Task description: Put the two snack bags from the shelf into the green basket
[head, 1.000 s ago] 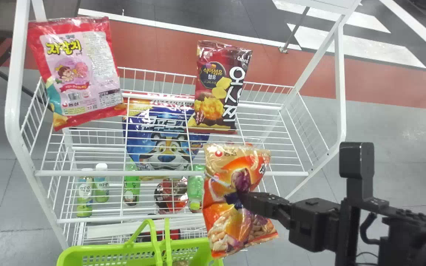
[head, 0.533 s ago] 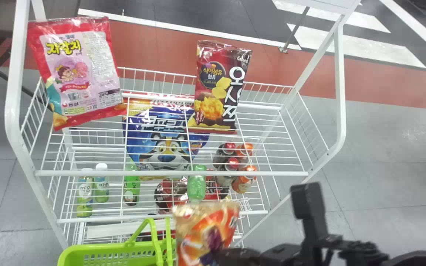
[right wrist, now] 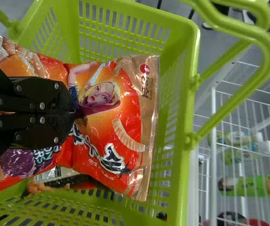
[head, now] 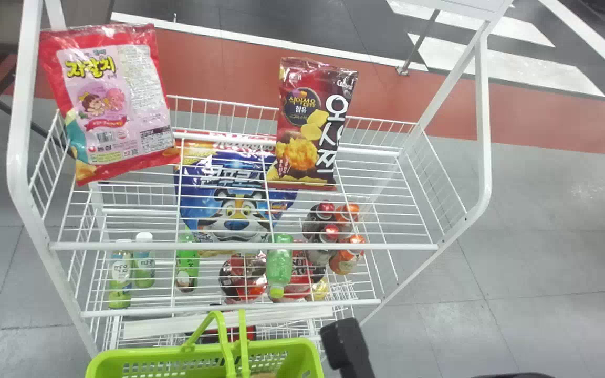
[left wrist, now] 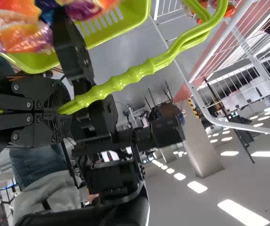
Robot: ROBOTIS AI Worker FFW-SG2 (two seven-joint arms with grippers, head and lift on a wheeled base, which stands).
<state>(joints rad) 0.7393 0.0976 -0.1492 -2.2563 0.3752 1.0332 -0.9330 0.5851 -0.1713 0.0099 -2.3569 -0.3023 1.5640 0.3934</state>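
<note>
White shelf carries a red bag at ten o'clock and brown bag at twelve, while over the basket at seven right fingers pinch an orange bag, left fingers the basket's handle.

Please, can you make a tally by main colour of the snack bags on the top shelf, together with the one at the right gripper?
Red: 1, the red bag on the top shelf
Dark maroon: 1, the maroon bag on the same shelf
Orange: 1, the orange bag in the right gripper
Total: 3
</note>
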